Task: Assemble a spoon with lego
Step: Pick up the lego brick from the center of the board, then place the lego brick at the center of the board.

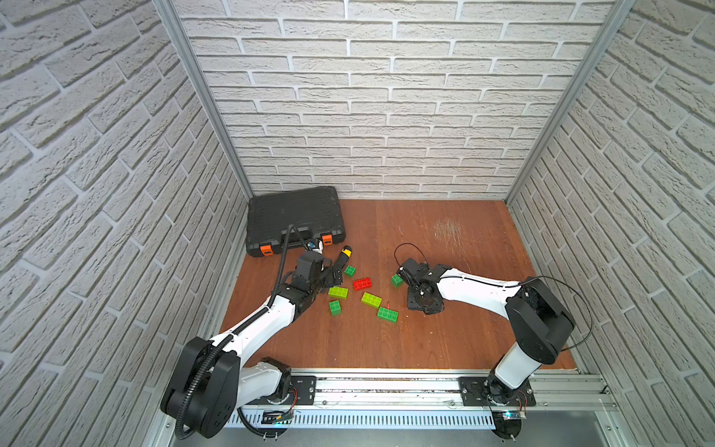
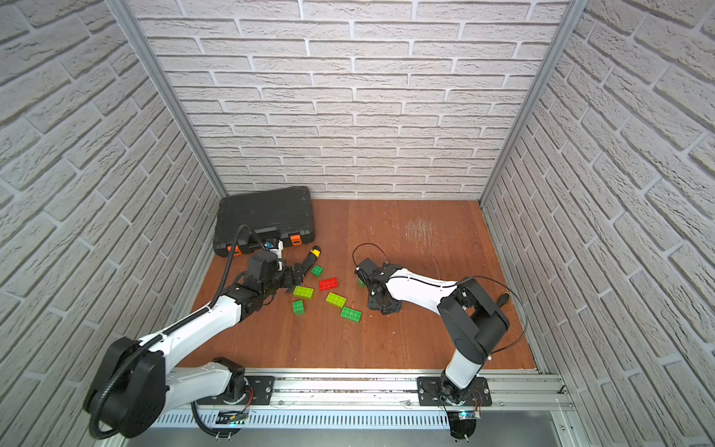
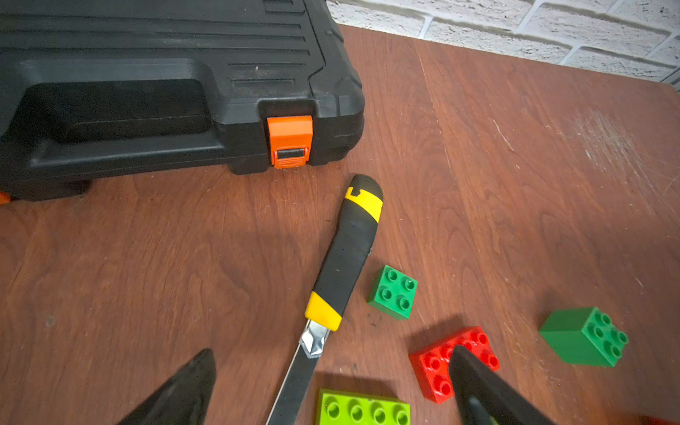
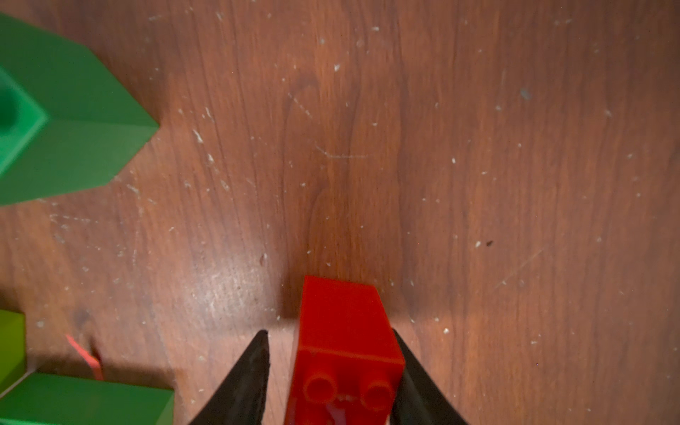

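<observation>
right pincer (image 4: 329,332) nearly closed round a red brick (image 4: 342,312), one finger (image 4: 415,386) touching, gap at the other, can't tell if it's gripped. left pincer (image 3: 331,351) wide open over the knife (image 3: 349,239), other lego (image 1: 371,300) loose between both pincers

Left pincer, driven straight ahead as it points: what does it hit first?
Likely the yellow-black utility knife, whose blade lies between the open left pincer's jaws; height above it is unclear.

Bright even light, soft shadows, bowed edges, right wrist view blurred
</observation>
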